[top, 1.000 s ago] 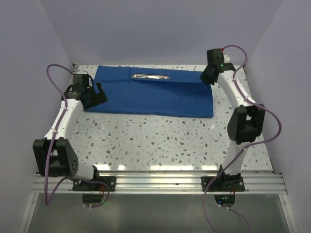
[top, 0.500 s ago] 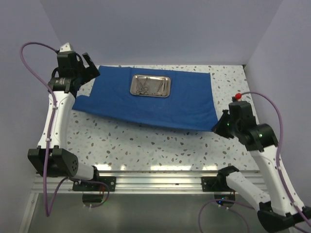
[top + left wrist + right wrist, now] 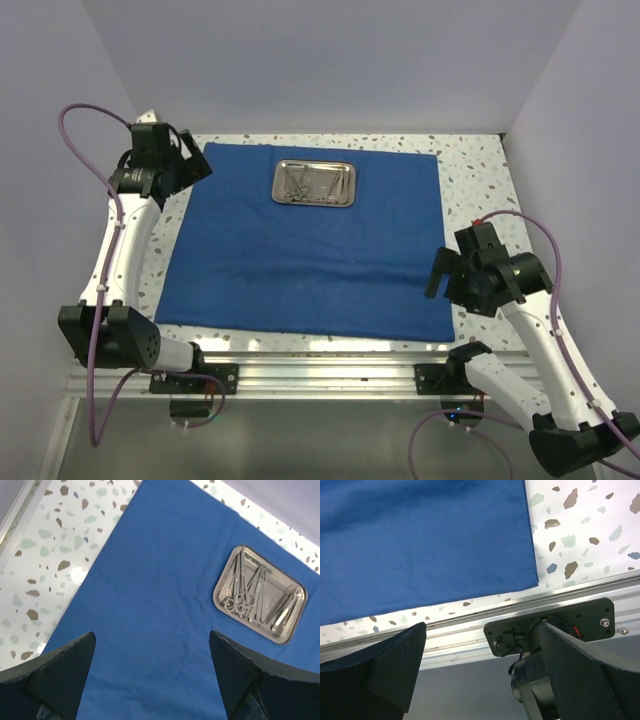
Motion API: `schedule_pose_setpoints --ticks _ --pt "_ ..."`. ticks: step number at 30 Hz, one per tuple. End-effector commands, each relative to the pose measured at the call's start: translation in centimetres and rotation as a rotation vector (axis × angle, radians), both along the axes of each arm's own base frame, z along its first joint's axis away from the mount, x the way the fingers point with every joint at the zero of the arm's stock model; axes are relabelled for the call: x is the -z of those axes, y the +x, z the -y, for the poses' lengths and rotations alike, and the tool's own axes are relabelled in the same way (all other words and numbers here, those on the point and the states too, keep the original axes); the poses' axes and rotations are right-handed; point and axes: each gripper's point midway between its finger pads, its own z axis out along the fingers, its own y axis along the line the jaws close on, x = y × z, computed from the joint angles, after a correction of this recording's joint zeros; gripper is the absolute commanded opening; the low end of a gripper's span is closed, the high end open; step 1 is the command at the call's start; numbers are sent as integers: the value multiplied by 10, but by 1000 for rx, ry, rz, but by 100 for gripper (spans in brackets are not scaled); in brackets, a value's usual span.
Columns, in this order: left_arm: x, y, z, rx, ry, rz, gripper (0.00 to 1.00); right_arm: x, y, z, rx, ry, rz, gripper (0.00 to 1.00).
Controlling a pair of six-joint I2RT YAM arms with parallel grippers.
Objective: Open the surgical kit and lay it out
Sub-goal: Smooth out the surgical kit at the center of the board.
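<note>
- Cloth (image 3: 300,250) of royal blue lies spread flat across the speckled table (image 3: 470,170), the wrap open. The steel tray (image 3: 313,183) sits on its far middle, well apart from both arms.
- Scissors and forceps (image 3: 245,592) and tweezers (image 3: 285,611) lie bunched inside the tray, none set out on the cloth yet.
- The left gripper (image 3: 195,168) hovers over the cloth's far left corner, jaws released wide, nothing between them.
- The right gripper (image 3: 440,278) hangs by the near right corner, jaws likewise parted and empty.
- By the look of it, the unwrapping is done and the laying-out is the step in hand. The next move calls for one arm to reach the tray and pinch a single thin tool out of the overlapping pile, a fine pick inside low, shiny walls.
- A metal rail (image 3: 330,362) runs along the near edge just beside the cloth's hem, and purple cables (image 3: 85,115) loop off both arms. Nothing lies between either gripper and the tray; the left one is nearer.
</note>
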Motion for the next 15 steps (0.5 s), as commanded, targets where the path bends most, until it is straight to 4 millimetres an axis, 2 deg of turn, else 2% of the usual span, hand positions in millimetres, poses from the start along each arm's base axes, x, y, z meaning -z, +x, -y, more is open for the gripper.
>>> schedule_pose_setpoints --ticks 1,2,3,4,5,7,8,9,10,11,12,14,15 --pt "5 -13 2 29 18 -14 100 -15 -4 -4 -25 27 -2 98" --pt "9 -12 3 51 26 -13 100 -15 3 -10 -37 42 -7 98" --pt "13 -12 14 90 27 -18 100 -19 18 -17 -50 71 36 98" --pt "27 -14 21 121 19 -46 100 -21 24 -26 -79 102 42 98" --pt "31 -13 24 140 22 -48 100 -17 35 -30 -81 98 25 98" --pt "52 -17 38 187 26 -98 100 -22 60 -35 -81 101 69 99" --pt "57 -17 43 203 31 -101 100 -17 71 -39 -82 93 51 98" --pt "63 -18 48 222 38 -112 100 -22 91 -44 -83 103 96 98" --pt "78 -22 54 237 57 -149 100 -22 103 -47 -85 103 111 98" --pt "85 -23 54 235 65 -168 100 -20 115 -48 -78 108 118 98" --pt "91 -24 54 233 68 -186 100 -13 138 -54 -76 116 117 98" --pt "106 -27 53 230 71 -235 100 -3 162 -52 -49 147 91 98" --pt "108 -27 53 231 75 -238 100 7 183 -51 -29 154 69 98"
